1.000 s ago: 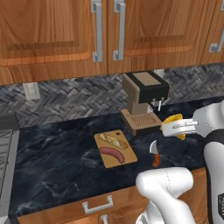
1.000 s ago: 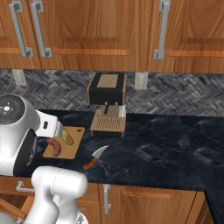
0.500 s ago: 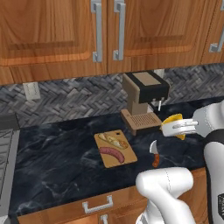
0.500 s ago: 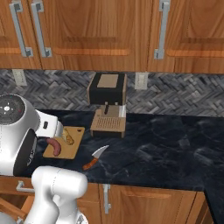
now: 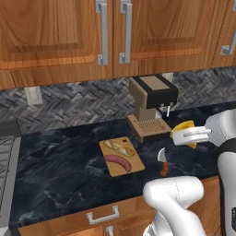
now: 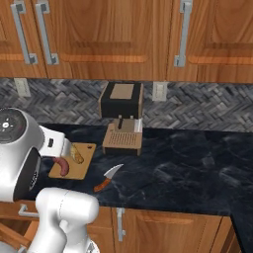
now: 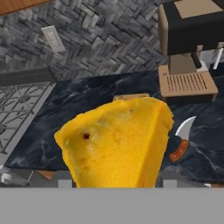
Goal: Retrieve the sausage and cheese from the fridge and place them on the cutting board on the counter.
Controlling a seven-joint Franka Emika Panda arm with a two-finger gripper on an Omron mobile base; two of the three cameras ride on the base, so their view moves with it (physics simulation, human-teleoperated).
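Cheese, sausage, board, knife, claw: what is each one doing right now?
Cheese: held in the claw, up above the counter.
Sausage: lying on the board.
Board: flat on the counter, also carrying a bread roll.
Knife: lying loose on the counter.
Claw: shut on the cheese.

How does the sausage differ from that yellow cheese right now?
The sausage is slim, curved and reddish-brown; the cheese is a chunky yellow-orange wedge. The sausage lies flat on the cutting board, beside a pale bread-like item; the cheese is held in the gripper, above the counter and to the right of the board. Both are foods of the task.
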